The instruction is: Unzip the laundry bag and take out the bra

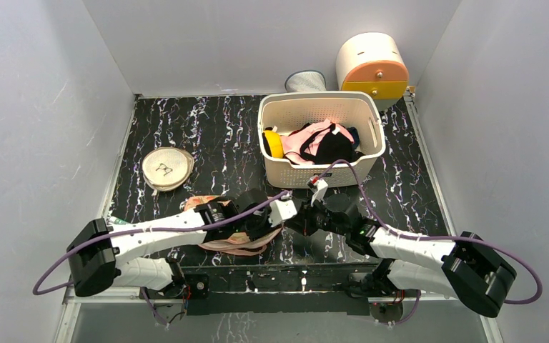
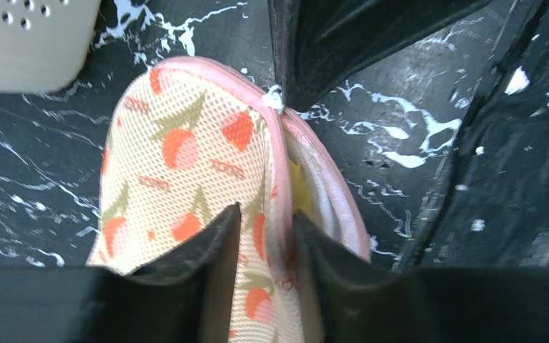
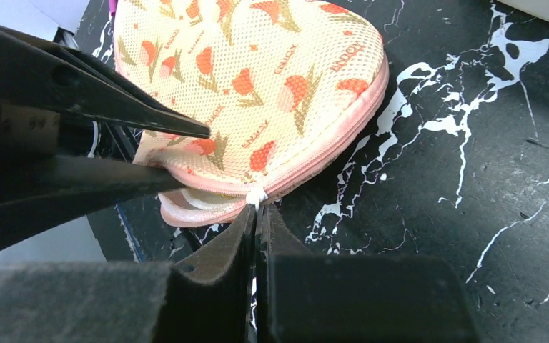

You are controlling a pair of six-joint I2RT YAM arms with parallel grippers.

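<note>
We see the left arm [image 1: 150, 239] at the lower left of the top view and the right arm [image 1: 414, 250] at the lower right. Both are built of glossy white link shells joined by blocky matte black joint housings. A purple cable [image 1: 50, 270] loops out from each arm's outermost black housing and trails along its links. Black base brackets [image 1: 189, 286] with thin wires sit at the bottom edge. In the wrist views, the left gripper [image 2: 266, 227] has thick matte black wedge-shaped fingers, and the right gripper [image 3: 257, 214] has black fingers tapering from a broad, faintly grainy block.
</note>
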